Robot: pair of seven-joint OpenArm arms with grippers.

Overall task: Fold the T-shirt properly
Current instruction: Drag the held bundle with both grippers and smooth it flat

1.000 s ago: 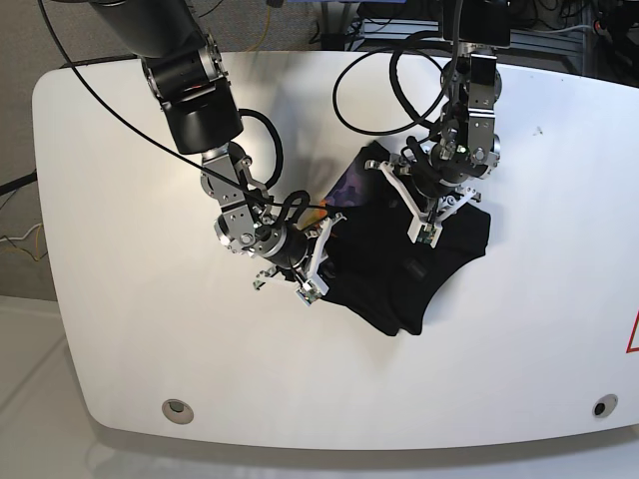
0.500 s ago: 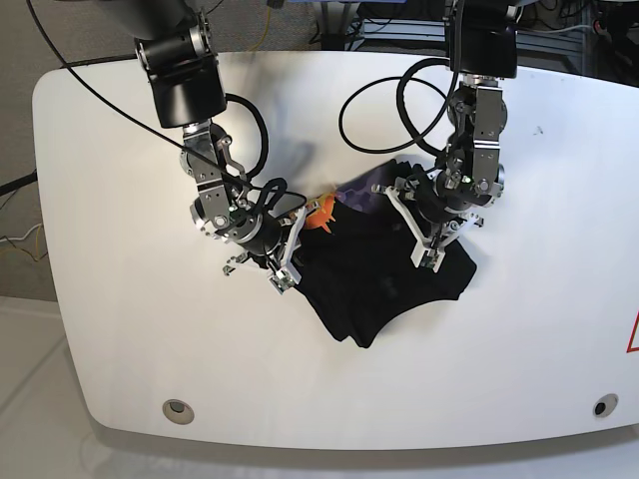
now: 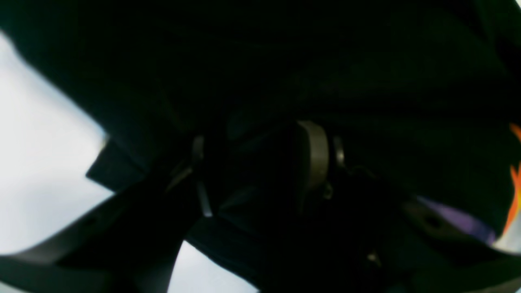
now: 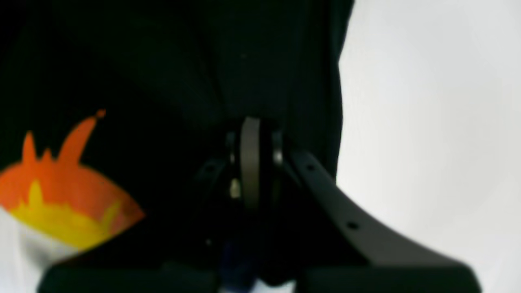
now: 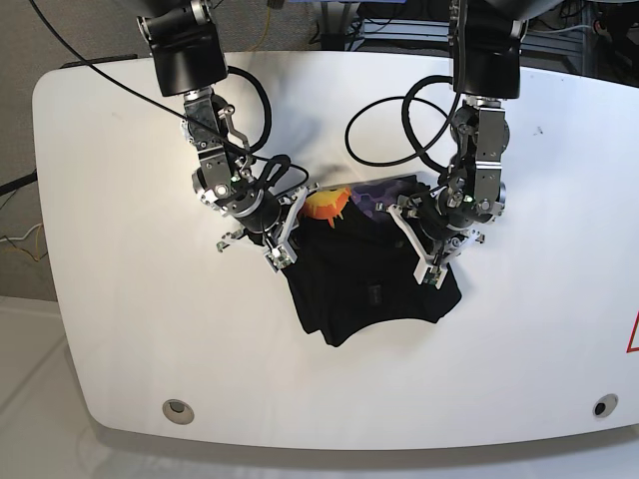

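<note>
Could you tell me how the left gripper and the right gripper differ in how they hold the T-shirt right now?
The left gripper, on the base view's right, grips plain black cloth with its fingers set apart around a thick bunch; the right gripper, on that view's left, is pinched almost flat on a thin edge. The orange flame print lies beside the right gripper; purple print sits nearer the left. Both are clamped on the T-shirt over the white table.

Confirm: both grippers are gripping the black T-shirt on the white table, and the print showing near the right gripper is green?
Not green. The base view shows the print beside the right gripper is orange-yellow, with purple toward the left gripper. The rest holds: both grip the black T-shirt on the white table.
</note>
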